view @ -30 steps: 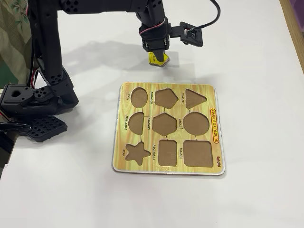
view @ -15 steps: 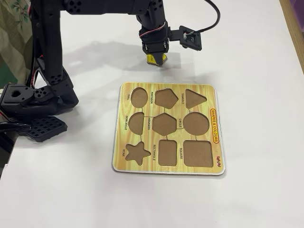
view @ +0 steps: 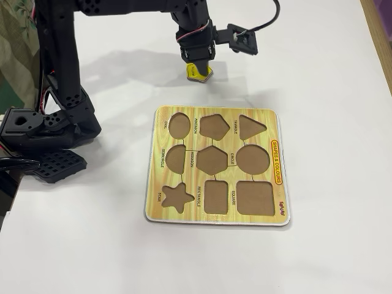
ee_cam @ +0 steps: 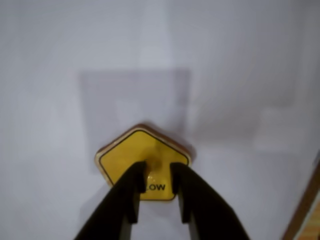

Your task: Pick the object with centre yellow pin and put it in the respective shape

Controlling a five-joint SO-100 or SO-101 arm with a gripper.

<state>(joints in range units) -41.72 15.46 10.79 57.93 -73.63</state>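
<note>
I am watching the hand [ee_cam: 155,182] standing low over the short yellow peg at the centre of the yellow pentagon piece [ee_cam: 125,157]; its two dark fingers [ee_cam: 131,192] are standing almost together, with the peg behind the left one. In the wrist view the hand is casting a square-looking shadow on the white tabletop [ee_cam: 240,75] beyond the piece, and part of a printed label is showing between the fingers.

In the fixed view the hand [view: 197,66] is hanging at the far side of the tabletop [view: 318,61], over the pentagon piece [view: 198,73] just beyond the far edge of the shape board [view: 215,219]. I cannot tell whether the piece is touching the surface. The pentagon cut-out [view: 214,126] is sitting in the board's far row, between the oval cut-out [view: 179,124] on its left and the triangle cut-out [view: 251,126] on its right, near the piece but apart from it. All the recesses I am seeing are lying bare and brown. Nothing is lying between the piece and the cut-out. The arm's black base [view: 43,128] is standing at the left, well clear of the board, and a small camera [view: 240,40] is jutting out to the right of the hand.
</note>
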